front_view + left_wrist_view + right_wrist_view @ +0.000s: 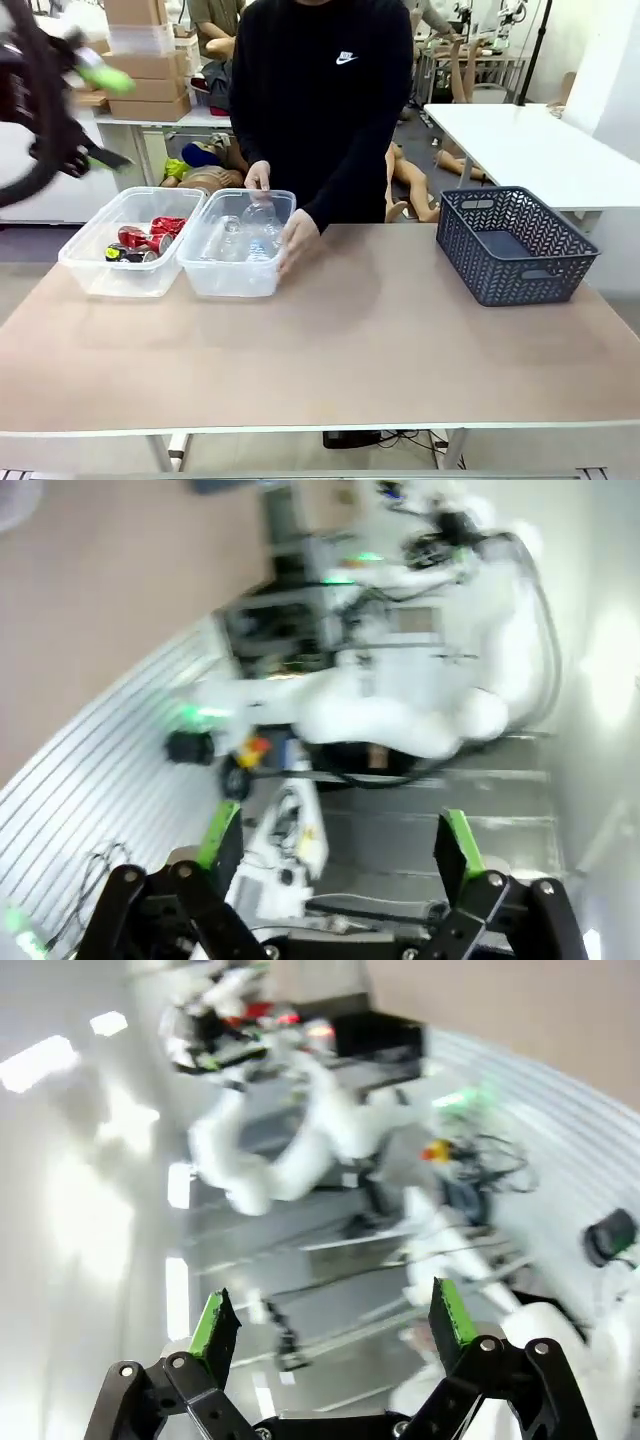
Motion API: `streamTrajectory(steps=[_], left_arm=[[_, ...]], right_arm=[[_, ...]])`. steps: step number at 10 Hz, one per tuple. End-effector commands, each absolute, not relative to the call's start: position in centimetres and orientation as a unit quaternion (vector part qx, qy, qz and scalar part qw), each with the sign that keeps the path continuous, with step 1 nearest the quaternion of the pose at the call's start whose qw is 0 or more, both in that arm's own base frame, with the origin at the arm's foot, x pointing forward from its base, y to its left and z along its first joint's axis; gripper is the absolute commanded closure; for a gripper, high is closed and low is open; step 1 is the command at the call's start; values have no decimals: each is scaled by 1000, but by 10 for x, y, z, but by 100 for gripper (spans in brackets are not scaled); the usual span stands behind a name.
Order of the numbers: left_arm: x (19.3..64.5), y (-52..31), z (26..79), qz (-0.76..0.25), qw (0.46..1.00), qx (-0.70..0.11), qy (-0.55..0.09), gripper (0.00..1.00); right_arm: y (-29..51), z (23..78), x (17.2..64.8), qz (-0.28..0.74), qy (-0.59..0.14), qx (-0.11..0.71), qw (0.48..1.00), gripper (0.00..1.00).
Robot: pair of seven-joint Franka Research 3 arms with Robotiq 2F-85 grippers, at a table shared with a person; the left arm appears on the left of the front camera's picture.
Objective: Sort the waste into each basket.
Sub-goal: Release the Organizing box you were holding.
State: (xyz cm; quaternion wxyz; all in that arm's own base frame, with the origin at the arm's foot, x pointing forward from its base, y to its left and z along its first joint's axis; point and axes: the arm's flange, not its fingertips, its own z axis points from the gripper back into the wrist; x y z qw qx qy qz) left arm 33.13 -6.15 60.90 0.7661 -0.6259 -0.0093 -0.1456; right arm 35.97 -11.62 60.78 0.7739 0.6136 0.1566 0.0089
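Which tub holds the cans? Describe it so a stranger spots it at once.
On the brown table, two clear tubs sit side by side at the robot's left, before the person. Take the outer tub, farthest from the dark lattice basket: it holds red cans, while its neighbour holds clear bottles.

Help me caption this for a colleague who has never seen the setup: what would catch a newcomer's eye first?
Probably the person in black at the far side, with a hand on the clear tub holding plastic bottles. Right beside it, toward the table's left, a matching tub holds red crushed cans. A dark grey lattice basket sits at the right, and the left gripper hangs blurred, raised at the upper left, jaws open.
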Motion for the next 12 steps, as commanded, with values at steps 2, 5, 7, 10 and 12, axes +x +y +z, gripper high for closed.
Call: streamTrajectory(steps=[2,5,7,10,12], left_arm=[[361,-69,578,-32,628,-777,27,0],[335,-43,601,-127,713,-690,-4,0],[335,-43,601,-127,713,-690,-4,0],[335,-43,601,-127,713,-690,-4,0],[335,-43,601,-127,713,-690,-4,0]], right_arm=[[-126,610,384,-194,161,733,632,0],[-138,588,382,-103,190,692,689,0],[-138,588,382,-103,190,692,689,0],[-138,588,382,-103,190,692,689,0],[-138,588,382,-103,190,692,689,0]])
